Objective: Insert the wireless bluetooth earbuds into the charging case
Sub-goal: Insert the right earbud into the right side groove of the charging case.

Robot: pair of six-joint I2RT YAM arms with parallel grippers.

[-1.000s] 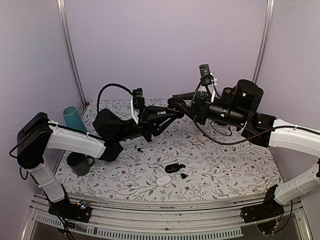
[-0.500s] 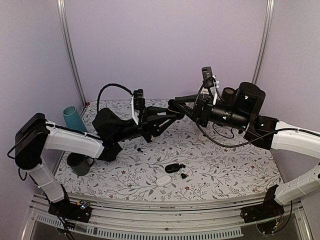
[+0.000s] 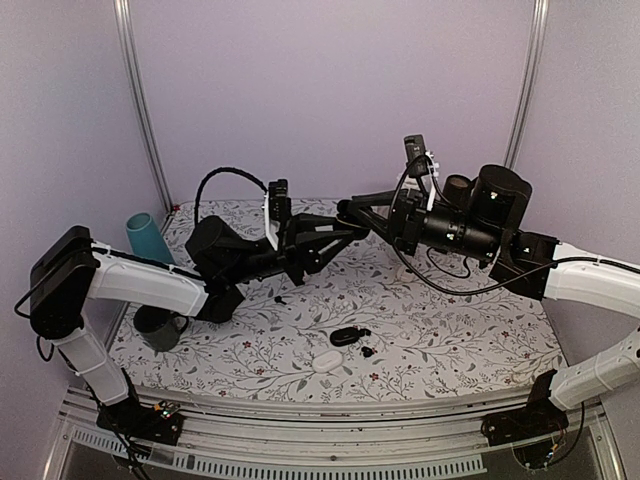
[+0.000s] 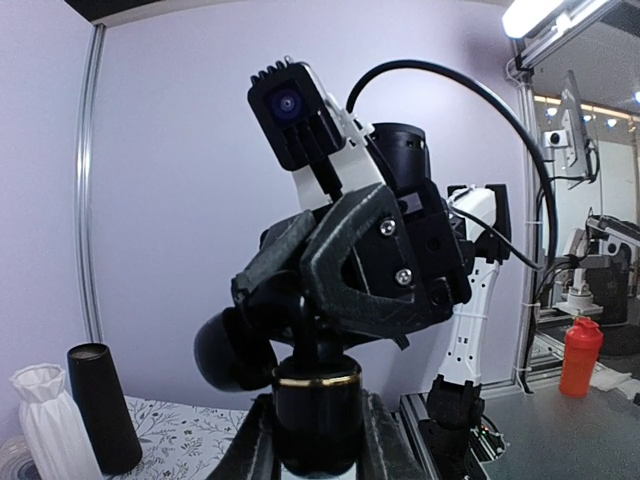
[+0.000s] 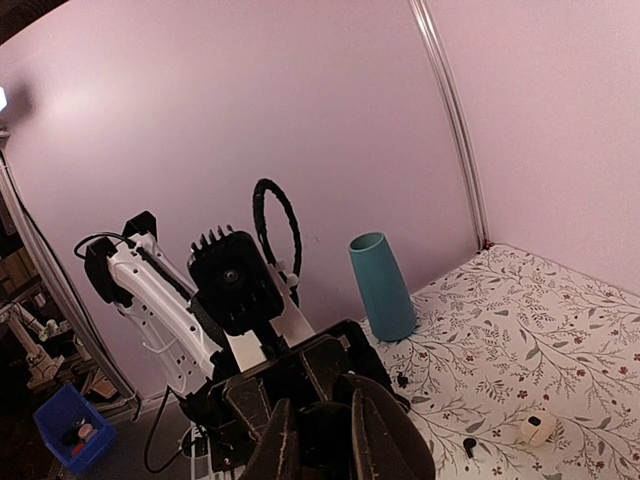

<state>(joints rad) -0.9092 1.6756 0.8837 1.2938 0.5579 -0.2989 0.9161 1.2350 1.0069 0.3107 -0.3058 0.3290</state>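
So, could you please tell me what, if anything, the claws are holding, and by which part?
The left claw grips a small black piece with a gold band by its sides. The right claw meets its far end; whether it grips cannot be told.

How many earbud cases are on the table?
2. A black case lies near the front middle of the table; a white case lies just in front of it, to its left. The left arm covers part of the table and may hide another.
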